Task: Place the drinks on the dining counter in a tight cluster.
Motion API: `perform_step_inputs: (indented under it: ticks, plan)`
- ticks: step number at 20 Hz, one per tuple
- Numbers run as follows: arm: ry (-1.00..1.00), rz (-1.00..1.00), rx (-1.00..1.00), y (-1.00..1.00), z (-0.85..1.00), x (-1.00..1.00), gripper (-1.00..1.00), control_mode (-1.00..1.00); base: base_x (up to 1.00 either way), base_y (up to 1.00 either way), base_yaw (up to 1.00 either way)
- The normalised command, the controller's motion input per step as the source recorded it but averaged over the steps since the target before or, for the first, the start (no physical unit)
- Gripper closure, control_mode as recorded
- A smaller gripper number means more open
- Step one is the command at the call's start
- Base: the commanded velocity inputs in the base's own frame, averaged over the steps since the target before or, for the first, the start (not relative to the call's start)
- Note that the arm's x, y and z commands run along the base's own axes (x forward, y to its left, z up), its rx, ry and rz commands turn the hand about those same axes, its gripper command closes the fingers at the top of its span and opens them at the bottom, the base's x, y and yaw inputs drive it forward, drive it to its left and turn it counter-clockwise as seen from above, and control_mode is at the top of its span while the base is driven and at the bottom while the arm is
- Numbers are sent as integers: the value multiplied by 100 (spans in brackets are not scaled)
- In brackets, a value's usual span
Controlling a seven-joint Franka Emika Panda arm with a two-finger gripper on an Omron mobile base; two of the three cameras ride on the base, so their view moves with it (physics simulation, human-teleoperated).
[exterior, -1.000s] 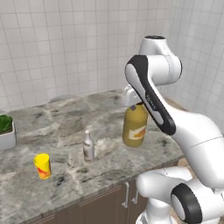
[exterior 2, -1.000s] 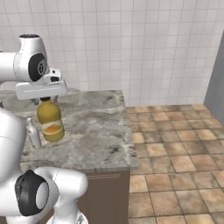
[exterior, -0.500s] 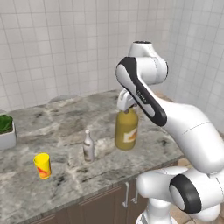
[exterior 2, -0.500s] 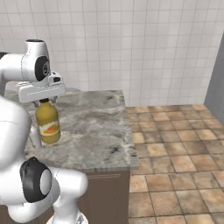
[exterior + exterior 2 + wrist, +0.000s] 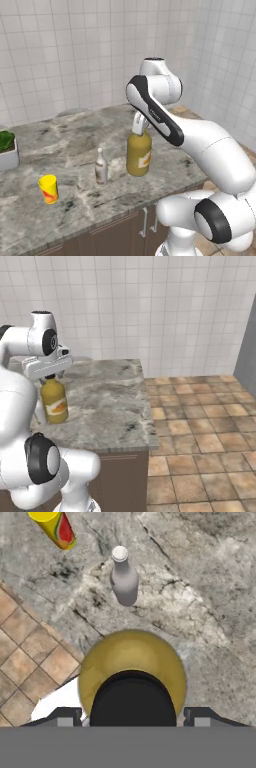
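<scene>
Jug (image 5: pixel 138 154) moved toward slim bottle (image 5: pixel 101 167), under gripper (image 5: pixel 139 124)

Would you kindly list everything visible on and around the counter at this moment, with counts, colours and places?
Jug-like bottle: one, orange-yellow with black cap, upright on the counter near the front edge, under the gripper.
Slim bottle: one, beige-white, upright, beside the jug but apart from it.
Cup: one, yellow with red marks, upright, beyond the slim bottle, near the front edge.
Plant: one, green in a white pot, at the counter's far end.
Counter: one, grey-brown marbled stone over brown cabinets, against the white tiled wall.
Floor: brown tiles, past the counter's end.
Gripper: one, white with dark jaws, at the jug's cap; whether the jaws clamp it cannot be told.
</scene>
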Motion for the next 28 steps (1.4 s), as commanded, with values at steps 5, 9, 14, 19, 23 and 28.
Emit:
perform_step_inputs:
  ticks: [5, 9, 14, 19, 23, 28]
  plan:
    - [0, 1, 0, 0, -9, 54, 100, -100, 0, 0, 0]
    - [0, 0, 0, 7, -14, 52, 100, -100, 0, 0, 0]
    - [0, 0, 0, 19, -8, 16, 100, -100, 0, 0, 0]
    - [0, 1, 0, 20, -2, 0, 100, -100, 0, 0, 0]
    - [0, 0, 0, 5, -1, 0, 100, -100, 0, 0, 0]
    - [0, 0, 0, 13, -13, 8, 100, -100, 0, 0, 0]
